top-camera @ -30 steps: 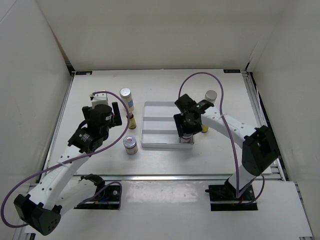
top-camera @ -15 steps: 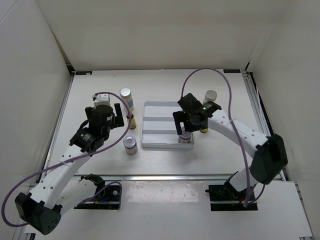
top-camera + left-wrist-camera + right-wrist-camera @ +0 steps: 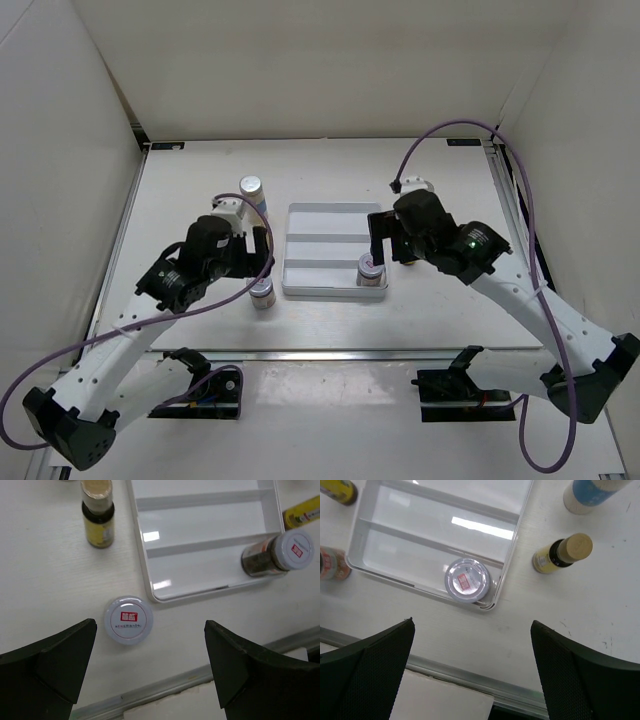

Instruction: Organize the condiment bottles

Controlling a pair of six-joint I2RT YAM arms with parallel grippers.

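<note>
The left pincer [image 3: 150, 640] is hovering, jaws spread wide, above a short silver-lidded jar [image 3: 128, 620] standing toward the near edge of the white worktop [image 3: 330, 170], just beside the flat grey compartmented tray [image 3: 325, 210]. The right pincer [image 3: 472, 625] is hanging equally open over a second silver-lidded jar [image 3: 467, 580], which is sitting in the tray's nearest compartment, at its right end.
</note>
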